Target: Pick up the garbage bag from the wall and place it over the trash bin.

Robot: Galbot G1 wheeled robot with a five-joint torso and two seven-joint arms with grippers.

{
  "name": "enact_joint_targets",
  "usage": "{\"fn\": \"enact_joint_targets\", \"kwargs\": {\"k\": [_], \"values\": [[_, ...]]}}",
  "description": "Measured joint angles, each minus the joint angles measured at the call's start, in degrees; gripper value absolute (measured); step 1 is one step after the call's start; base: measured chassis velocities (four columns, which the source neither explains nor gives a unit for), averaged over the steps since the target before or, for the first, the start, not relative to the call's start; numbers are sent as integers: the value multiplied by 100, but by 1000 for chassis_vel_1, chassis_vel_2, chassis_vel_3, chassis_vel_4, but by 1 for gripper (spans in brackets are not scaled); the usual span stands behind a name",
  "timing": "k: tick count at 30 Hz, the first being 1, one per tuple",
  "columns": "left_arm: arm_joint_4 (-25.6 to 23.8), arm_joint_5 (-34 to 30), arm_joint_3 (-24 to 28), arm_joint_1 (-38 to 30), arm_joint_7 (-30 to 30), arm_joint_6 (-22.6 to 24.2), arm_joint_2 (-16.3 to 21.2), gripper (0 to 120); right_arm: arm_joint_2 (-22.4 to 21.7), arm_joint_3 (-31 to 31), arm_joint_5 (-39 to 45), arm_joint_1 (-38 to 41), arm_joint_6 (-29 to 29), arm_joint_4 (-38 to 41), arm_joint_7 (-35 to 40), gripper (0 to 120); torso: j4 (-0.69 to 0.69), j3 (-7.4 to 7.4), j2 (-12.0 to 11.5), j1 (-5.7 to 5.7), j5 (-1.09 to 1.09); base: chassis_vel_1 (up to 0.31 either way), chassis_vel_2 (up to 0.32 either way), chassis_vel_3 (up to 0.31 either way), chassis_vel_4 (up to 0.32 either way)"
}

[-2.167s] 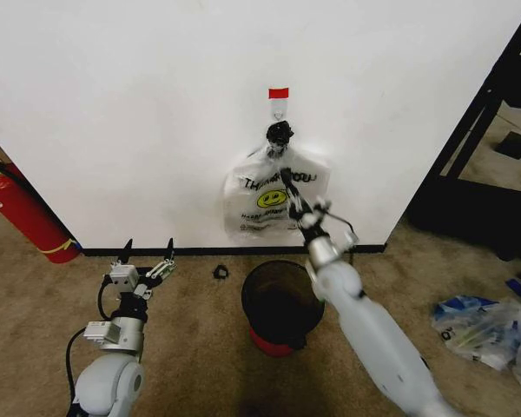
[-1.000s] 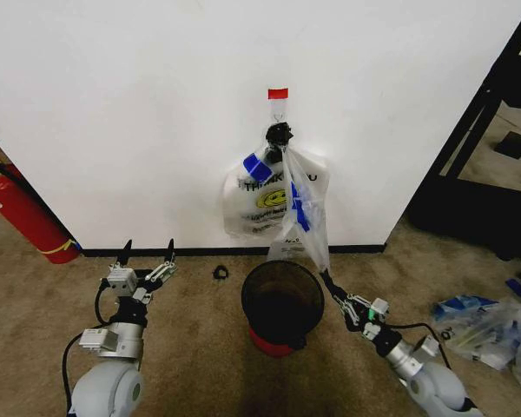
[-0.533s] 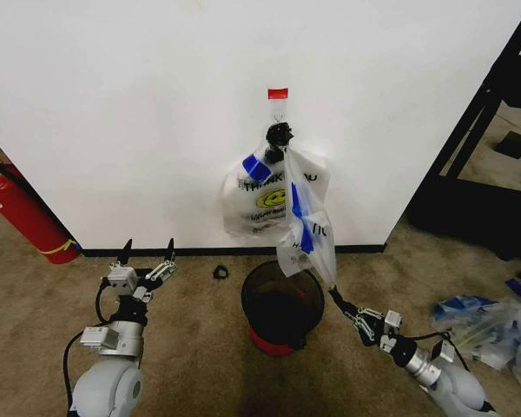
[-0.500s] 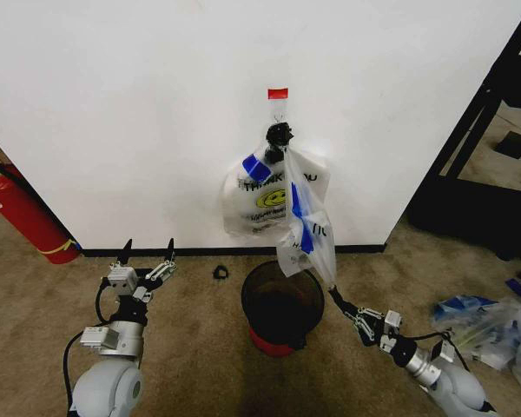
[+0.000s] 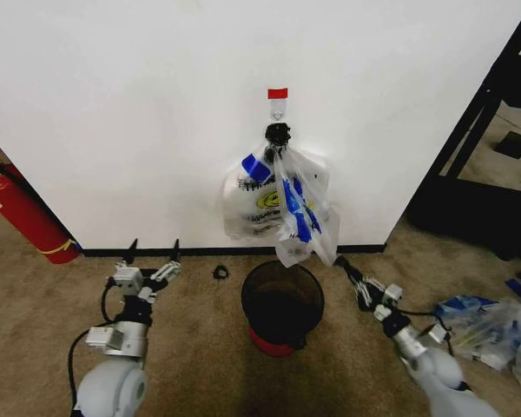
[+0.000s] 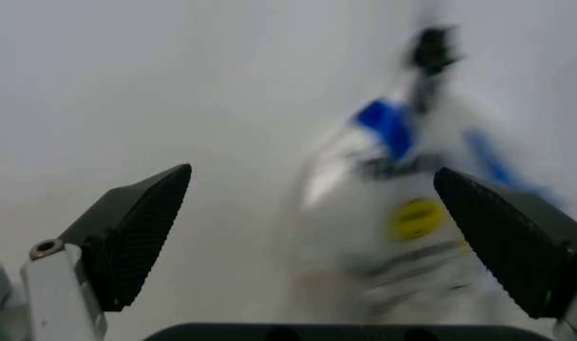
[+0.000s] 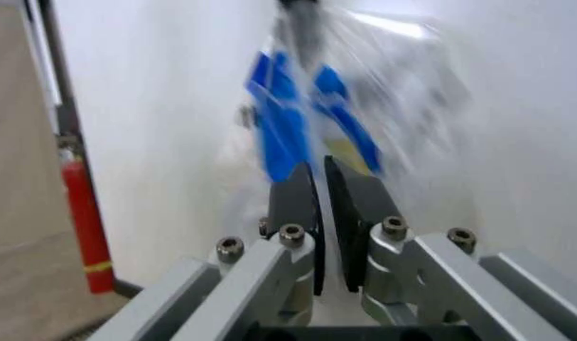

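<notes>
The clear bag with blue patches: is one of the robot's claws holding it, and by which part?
Yes. The right gripper pinches the garbage bag at its lower corner, while its top hangs from the hook. The left gripper is open, holding nothing.

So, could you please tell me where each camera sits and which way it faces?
Head view: high up, looking down at the wall, garbage bag and trash bin; both arms show.
Left wrist view: behind the open left gripper, facing the wall.
Right wrist view: behind the right gripper, pinching the garbage bag.
All three share the hanging bags.
</notes>
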Motion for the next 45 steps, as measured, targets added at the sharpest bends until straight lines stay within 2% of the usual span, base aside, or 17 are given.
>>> {"fn": "enact_joint_targets", "kwargs": {"k": [2, 5, 7, 11, 13, 15, 17, 18, 20, 22, 25, 28, 29, 33, 37, 43, 45], "values": [[-119, -171, 324, -165, 307, -66, 208, 100, 11, -66, -108, -60, -4, 165, -8, 10, -1, 0, 0, 0, -1, 0, 0, 0, 0], [-217, -545, 796, -564, 520, 202, 679, 100, 10, -129, -254, -122, -35, 258, -69, 22, -5, 0, 0, 0, 0, 0, 0, 0, 0], [-218, -612, 856, -623, 528, 258, 741, 100, 10, -138, -264, -123, -38, 261, -71, 25, -5, 0, 0, 0, 0, 0, 0, 0, 0], [-100, -1396, 1570, -1352, 346, 775, 1301, 100, 66, -271, -416, -51, -85, 252, -30, 43, 2, 0, 0, 0, 2, 0, 0, 0, 0], [4, -1591, 1954, -1692, 217, 868, 1400, 100, 94, -272, -486, -52, -81, 250, 29, 50, 0, 0, 0, 0, -2, 0, 0, 0, 0], [37, -1633, 2062, -1791, 176, 886, 1418, 100, 103, -271, -514, -52, -76, 250, 62, 51, -3, 0, 0, 0, -2, 0, 0, 0, 0], [204, -1742, 2573, -2244, -12, 929, 1455, 100, 160, -267, -773, -60, 5, 248, 390, 63, -4, 1, 0, 0, 1, 0, 0, 0, 0], [280, -1736, 2751, -2416, -70, 937, 1444, 100, 190, -262, -905, -59, 51, 244, 567, 65, -5, 0, 0, 0, 0, 0, 0, 0, 0], [541, -1554, 3093, -2779, -231, 949, 1285, 100, 287, -253, -1223, -43, 190, 230, 1058, 76, -3, 1, 0, 0, 0, 0, 0, 0, 0], [726, -1366, 3239, -2937, -357, 978, 1148, 100, 350, -251, -1390, -40, 254, 232, 1369, 80, -1, 0, 0, 0, 0, 0, 0, 0, 0], [1491, -544, 3652, -3450, -867, 1287, 535, 99, 560, -133, -2273, -55, 304, 412, 2724, 90, -4, 0, 0, 0, 1, 0, 0, 0, 0], [1847, -348, 3964, -3712, -1132, 1490, 265, 98, 648, 136, -3288, -34, 232, 511, 3808, 94, -1, 0, 0, 0, 1, 0, 0, 0, 0], [1847, -348, 3964, -3712, -1132, 1490, 265, 98, 648, 136, -3288, -34, 232, 511, 3808, 94, -1, 0, 0, 0, 1, 0, 0, 0, 0], [2453, -25, 4363, -4145, -1651, 1591, -109, 95, 687, 562, -4174, -49, 26, 607, 4720, 99, -4, 0, 0, 1, 1, 0, 0, 0, 0], [2774, 325, 4486, -4379, -1921, 1633, -276, 92, 636, 679, -4155, -82, -148, 688, 5049, 99, -2, 0, 0, 0, 2, 0, 0, 0, 0], [3181, 883, 4606, -4678, -2430, 1950, -544, 68, 541, 826, -3912, -169, -209, 744, 5133, 98, -2, 0, 0, 0, 2, 0, 0, 0, 0], [3217, 929, 4614, -4687, -2475, 1976, -572, 65, 538, 829, -3888, -179, -208, 752, 5129, 98, -2, 0, 0, 0, 2, 0, 0, 0, 0]]}}
